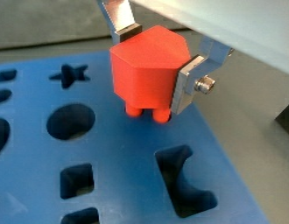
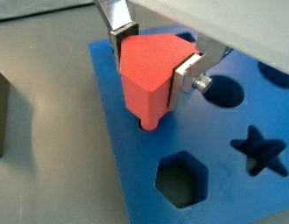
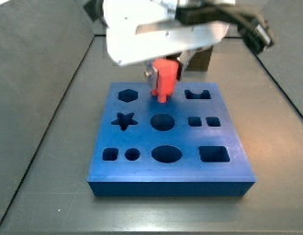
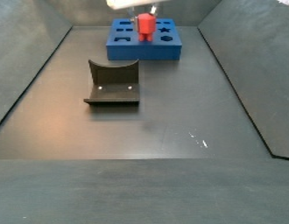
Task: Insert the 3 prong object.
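Note:
My gripper (image 1: 154, 61) is shut on the 3 prong object (image 1: 142, 68), a bright red upright block with short round prongs under it. It also shows in a wrist view (image 2: 150, 74) and in both side views (image 3: 162, 80) (image 4: 146, 25). The block stands upright over the blue board (image 1: 42, 197), and its prongs touch or enter the board near the far edge (image 2: 147, 124). The board (image 3: 179, 165) has several shaped holes: a star (image 2: 262, 149), a hexagon (image 2: 182, 179), circles and squares. The silver fingers (image 1: 188, 80) clamp the block on two sides.
The fixture (image 4: 113, 84), a dark bracket on a base plate, stands on the dark floor in front of the board (image 4: 126, 42). Dark walls enclose the floor. A dark block edge (image 2: 1, 114) sits beside the board.

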Robot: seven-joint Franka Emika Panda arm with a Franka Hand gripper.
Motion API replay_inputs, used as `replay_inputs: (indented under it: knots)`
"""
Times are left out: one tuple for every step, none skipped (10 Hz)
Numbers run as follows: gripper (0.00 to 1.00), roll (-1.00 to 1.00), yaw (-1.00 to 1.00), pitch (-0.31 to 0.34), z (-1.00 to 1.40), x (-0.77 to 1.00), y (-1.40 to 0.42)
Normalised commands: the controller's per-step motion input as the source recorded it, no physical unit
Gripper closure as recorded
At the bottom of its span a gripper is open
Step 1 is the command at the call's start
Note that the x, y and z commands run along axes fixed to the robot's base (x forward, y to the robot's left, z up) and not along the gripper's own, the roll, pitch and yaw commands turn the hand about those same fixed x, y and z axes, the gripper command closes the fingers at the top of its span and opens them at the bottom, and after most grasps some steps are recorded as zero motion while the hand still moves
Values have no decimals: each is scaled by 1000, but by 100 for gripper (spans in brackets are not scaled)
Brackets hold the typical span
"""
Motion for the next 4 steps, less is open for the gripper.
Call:
replay_inputs:
  knots:
    - [100,221,0,-129,-734,0,-83]
    - [100,170,0,-30,-537,0,0]
    - [100,-36,0,0,0,0,26]
    - [100,0,0,0,0,0,0]
